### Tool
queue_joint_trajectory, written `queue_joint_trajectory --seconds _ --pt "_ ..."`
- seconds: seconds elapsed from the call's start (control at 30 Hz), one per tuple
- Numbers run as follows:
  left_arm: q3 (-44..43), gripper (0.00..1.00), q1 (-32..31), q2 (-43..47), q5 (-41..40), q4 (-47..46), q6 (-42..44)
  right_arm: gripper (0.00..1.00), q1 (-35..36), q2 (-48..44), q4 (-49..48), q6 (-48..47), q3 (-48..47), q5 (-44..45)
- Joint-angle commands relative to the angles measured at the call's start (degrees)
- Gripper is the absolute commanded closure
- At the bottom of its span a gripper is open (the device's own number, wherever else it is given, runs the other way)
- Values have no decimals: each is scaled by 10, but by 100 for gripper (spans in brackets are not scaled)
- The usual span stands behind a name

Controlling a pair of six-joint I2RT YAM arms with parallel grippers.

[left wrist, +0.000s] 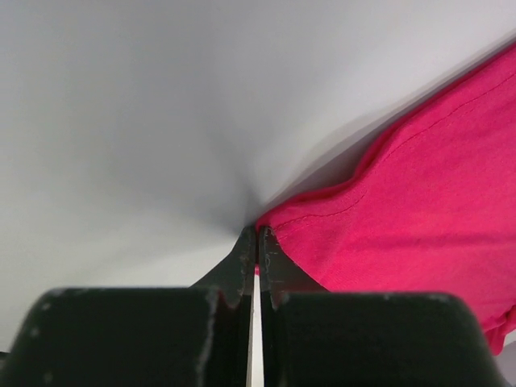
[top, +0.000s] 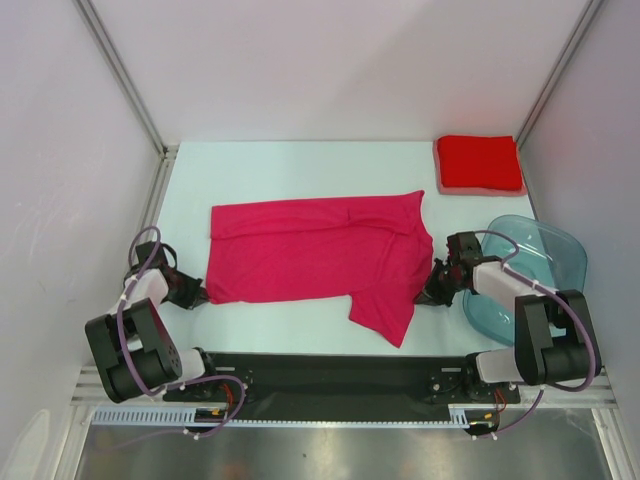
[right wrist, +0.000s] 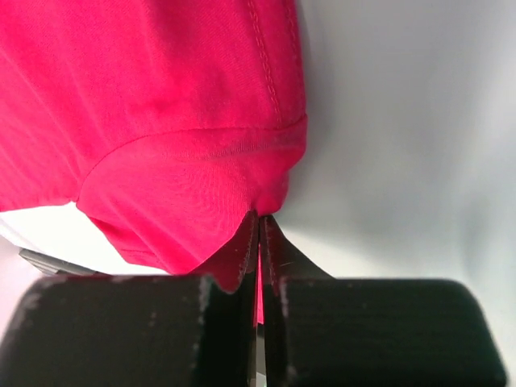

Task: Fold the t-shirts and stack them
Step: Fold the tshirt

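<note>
The left gripper (top: 195, 293) has its jaws pinched on the near left corner of the magenta-pink t-shirt (top: 310, 255), which lies spread on the table (top: 300, 165). At the shirt's right edge the right gripper (top: 430, 292) also pinches the cloth. Behind that edge lies the folded red t-shirt (top: 478, 162), and right of it stands the blue tub (top: 545, 250).

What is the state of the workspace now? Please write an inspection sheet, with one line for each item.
Surface: pale, plain table.
Job's things: pink t-shirt spread out in the middle, one sleeve toward the near edge; red t-shirt folded at the far right corner.
Clutter: blue plastic tub at the right side.
Grippers: left gripper shut on the pink t-shirt's near left corner; right gripper shut on its right edge, by a sleeve.
Cables: purple cables in loops, not touching the t-shirts.
Surroundings: white walls with metal posts; nothing else seen.
</note>
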State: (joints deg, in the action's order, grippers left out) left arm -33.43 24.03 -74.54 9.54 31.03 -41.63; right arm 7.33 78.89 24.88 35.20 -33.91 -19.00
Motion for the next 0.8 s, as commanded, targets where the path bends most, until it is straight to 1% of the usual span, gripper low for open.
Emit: queue_joint_trajectory --seconds 0.0,0.1,0.2,0.3,0.4,0.77 --pt "18 99 4 14 -53 24 -13 100 1 -26 21 -10 24 59" --pt "19 100 4 27 -65 32 -22 100 0 -57 41 -21 29 63" --pt "20 100 4 35 -65 39 -28 100 1 -73 49 -21 26 49" --pt "16 100 4 44 -60 39 -21 100 -3 -85 60 -20 13 43" --pt "12 100 5 72 -69 40 -15 100 -6 -91 74 -22 -11 51" --pt "-21 100 3 82 -66 61 -7 100 -7 -65 79 -39 -77 46"
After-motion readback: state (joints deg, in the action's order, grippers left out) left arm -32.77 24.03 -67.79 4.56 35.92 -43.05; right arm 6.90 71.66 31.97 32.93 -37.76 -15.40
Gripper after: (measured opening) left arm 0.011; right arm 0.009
